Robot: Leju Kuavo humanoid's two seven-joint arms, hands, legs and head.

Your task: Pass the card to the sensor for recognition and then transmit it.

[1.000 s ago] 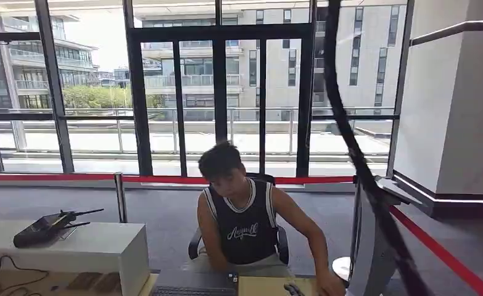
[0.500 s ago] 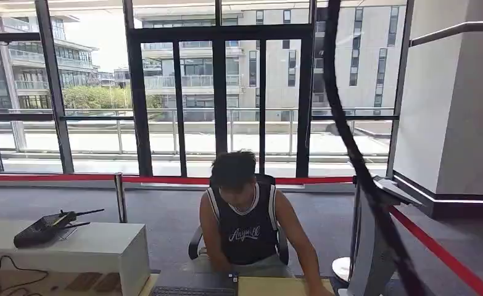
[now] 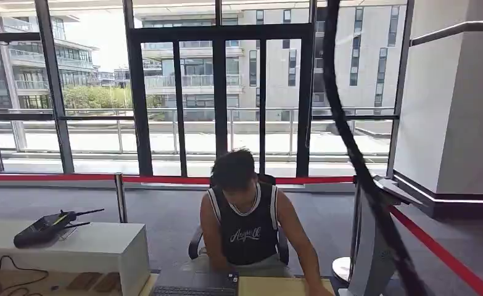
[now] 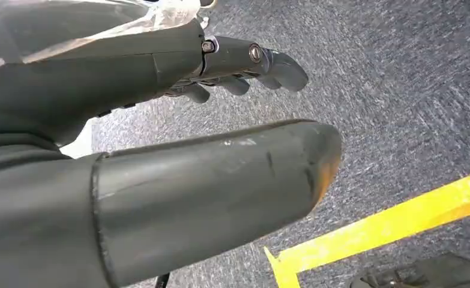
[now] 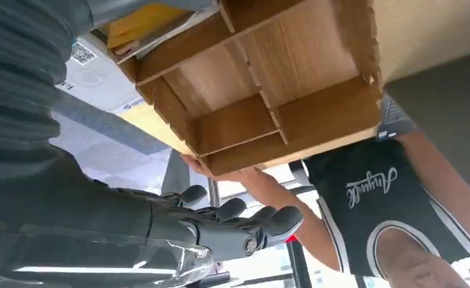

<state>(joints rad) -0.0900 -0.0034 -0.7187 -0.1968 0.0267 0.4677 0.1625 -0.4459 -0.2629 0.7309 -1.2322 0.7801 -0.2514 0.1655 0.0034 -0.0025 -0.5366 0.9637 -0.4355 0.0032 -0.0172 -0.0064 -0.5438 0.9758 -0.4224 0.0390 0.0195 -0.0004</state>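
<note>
Both hands hold nothing, so by my reading the task is at its very start: no card has been picked up. The left hand (image 4: 220, 114) hangs over grey carpet (image 4: 400, 90) crossed by a yellow floor line (image 4: 400, 222), its thick thumb and darker fingers spread apart. The right hand (image 5: 220, 222) is raised near a wooden compartment box (image 5: 268, 102), fingers extended and apart, touching nothing that I can make out.

I cannot pick out the card with any certainty. Yellow and white flat items (image 5: 136, 30) lie beside the wooden box in the right wrist view (one may be a card or an envelope, but it is too unclear to say). No sensor is identifiable either.

Across the desk (image 3: 276, 287) a person (image 3: 242, 222) in a dark sleeveless top sits facing the robot, leaning forward with one arm reaching down toward the desk's far right; in the right wrist view that person's hand (image 5: 214, 171) touches the edge of the wooden box.

Next, the right hand probably needs to locate the card near the box and close on it, taking care with the person's hand so close.
</note>
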